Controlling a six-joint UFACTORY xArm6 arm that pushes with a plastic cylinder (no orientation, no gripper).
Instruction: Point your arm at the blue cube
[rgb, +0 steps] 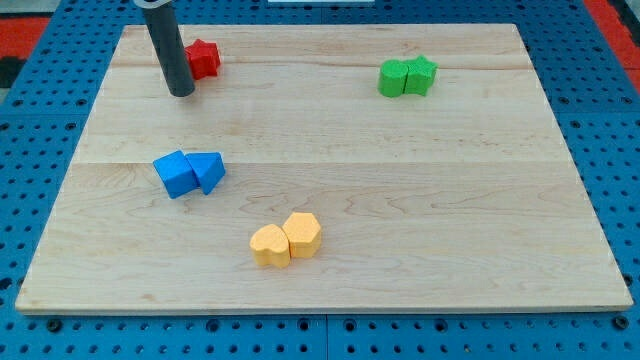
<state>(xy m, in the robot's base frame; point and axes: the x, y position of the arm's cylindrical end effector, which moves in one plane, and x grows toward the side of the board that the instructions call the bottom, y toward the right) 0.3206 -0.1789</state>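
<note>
The blue cube (173, 173) lies on the wooden board (400, 180) at the view's left, touching a blue triangular block (209, 170) on its right. My tip (181, 93) rests on the board near the view's top left, well above the blue cube and apart from it. A red block (204, 58) sits just to the right of the rod, partly hidden behind it.
Two green blocks (407, 76) touch each other at the view's top right. Two yellow blocks (286, 240) touch each other near the view's bottom centre. A blue pegboard (40, 150) surrounds the board.
</note>
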